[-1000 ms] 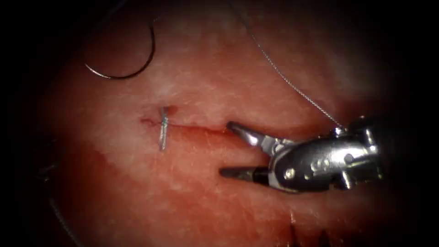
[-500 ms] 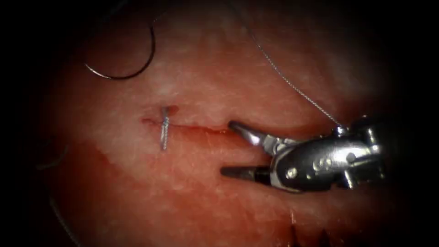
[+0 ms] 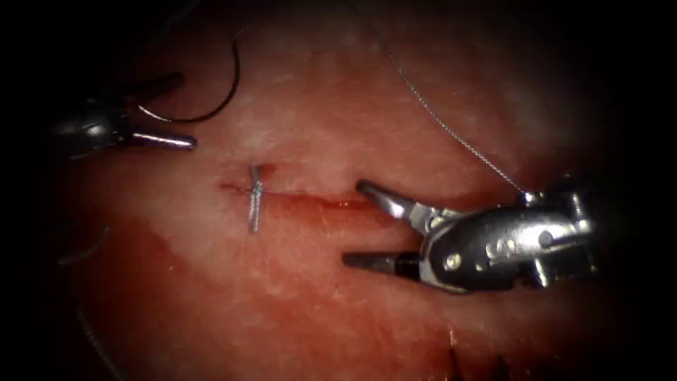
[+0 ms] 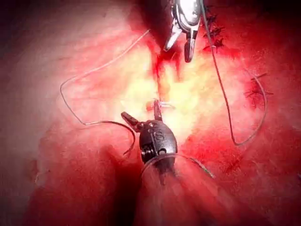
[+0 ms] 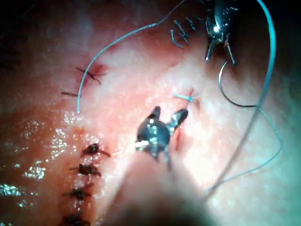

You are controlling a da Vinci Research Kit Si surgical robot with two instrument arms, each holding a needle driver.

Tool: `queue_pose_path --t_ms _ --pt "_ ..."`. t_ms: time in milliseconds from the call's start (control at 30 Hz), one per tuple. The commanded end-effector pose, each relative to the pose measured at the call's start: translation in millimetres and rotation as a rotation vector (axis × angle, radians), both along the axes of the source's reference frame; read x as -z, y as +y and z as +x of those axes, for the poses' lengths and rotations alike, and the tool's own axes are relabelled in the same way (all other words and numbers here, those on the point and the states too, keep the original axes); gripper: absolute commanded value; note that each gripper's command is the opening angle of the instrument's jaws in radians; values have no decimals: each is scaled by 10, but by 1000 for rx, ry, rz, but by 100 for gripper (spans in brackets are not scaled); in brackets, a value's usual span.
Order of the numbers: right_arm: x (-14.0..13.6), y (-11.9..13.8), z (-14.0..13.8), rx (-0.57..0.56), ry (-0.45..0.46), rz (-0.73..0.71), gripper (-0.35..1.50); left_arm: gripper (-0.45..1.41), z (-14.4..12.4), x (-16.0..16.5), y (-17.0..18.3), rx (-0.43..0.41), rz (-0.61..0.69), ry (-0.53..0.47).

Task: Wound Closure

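Pork tissue (image 3: pixel 338 310) across the endoscope view, wet with red fluid (image 3: pixel 176 282), the cut (image 3: pixel 303 197) running level through its middle. One knotted stitch (image 3: pixel 254 199) tied across the cut near its left end; the stretch from there rightward to the right tool not yet closed, so by judgement early in the closure, one stitch done and most of the length left. Right tool (image 3: pixel 352 226) lying in from the right, jaws spread wide and holding nothing, upper tip resting at the cut's line, lower tip below it on the tissue. Left tool (image 3: pixel 176 113) at the upper left, new to the view against half a second ago, jaws parted and empty, tips just beside the needle. Needle (image 3: pixel 211 106) lying free on the tissue above and left of the cut, not in the tissue, gripped by neither tool. Thread (image 3: pixel 451 134) slanting from the top down toward the right tool's wrist, loose, unheld.
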State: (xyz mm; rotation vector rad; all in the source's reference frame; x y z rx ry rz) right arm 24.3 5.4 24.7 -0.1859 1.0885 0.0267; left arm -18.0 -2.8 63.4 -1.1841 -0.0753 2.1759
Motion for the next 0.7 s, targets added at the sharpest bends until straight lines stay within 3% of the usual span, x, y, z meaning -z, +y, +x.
queue_pose_path --t_ms 33,467,500,700 --pt "-4 -9 7 3 0 4 131 34 -4 -8 -4 -33 -26 127" --pt "-4 -9 11 7 1 13 131 36 -6 -23 -20 -250 85 445" --pt "-4 -9 11 6 1 13 131 44 -6 -25 -20 -261 89 460" --pt "-3 -10 12 5 4 19 131 47 -5 -38 -14 -305 96 531"
